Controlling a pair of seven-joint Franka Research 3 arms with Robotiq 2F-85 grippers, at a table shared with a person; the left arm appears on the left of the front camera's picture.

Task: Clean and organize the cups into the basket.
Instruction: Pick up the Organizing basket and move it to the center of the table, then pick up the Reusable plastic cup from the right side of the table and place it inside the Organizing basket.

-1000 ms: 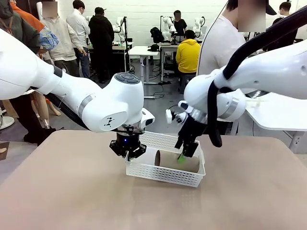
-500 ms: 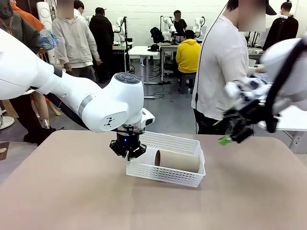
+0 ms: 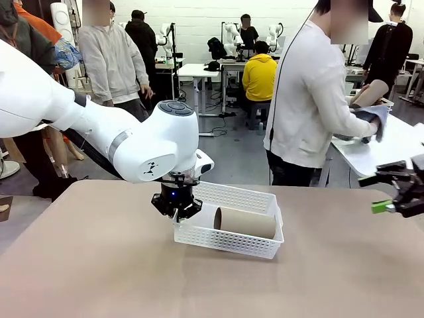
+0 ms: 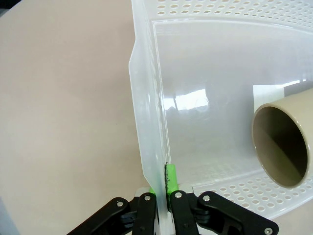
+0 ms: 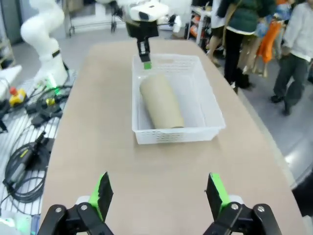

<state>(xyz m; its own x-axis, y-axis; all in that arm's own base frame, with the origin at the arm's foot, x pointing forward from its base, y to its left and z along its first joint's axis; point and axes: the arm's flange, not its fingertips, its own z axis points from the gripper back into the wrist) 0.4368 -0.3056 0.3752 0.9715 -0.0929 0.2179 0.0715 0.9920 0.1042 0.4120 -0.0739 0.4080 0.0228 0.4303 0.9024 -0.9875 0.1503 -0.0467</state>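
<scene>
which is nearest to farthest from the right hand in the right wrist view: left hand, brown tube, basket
1. basket, its near wall facing the right hand
2. brown tube, lying inside the basket
3. left hand, shut on the basket's far rim

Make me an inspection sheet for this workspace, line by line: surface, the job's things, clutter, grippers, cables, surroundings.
surface: tan tabletop, no spills seen.
job's things: white perforated plastic basket mid-table; one kraft brown cardboard tube lying on its side inside it; a second brown cardboard tube held off the table by the person, with a pale cloth.
clutter: nothing seen.
grippers: left gripper shut on the basket's short wall; right gripper open and empty, out at the table's right edge.
cables: loose cables on the floor beside the table.
surroundings: other people and workbenches beyond the table.
</scene>
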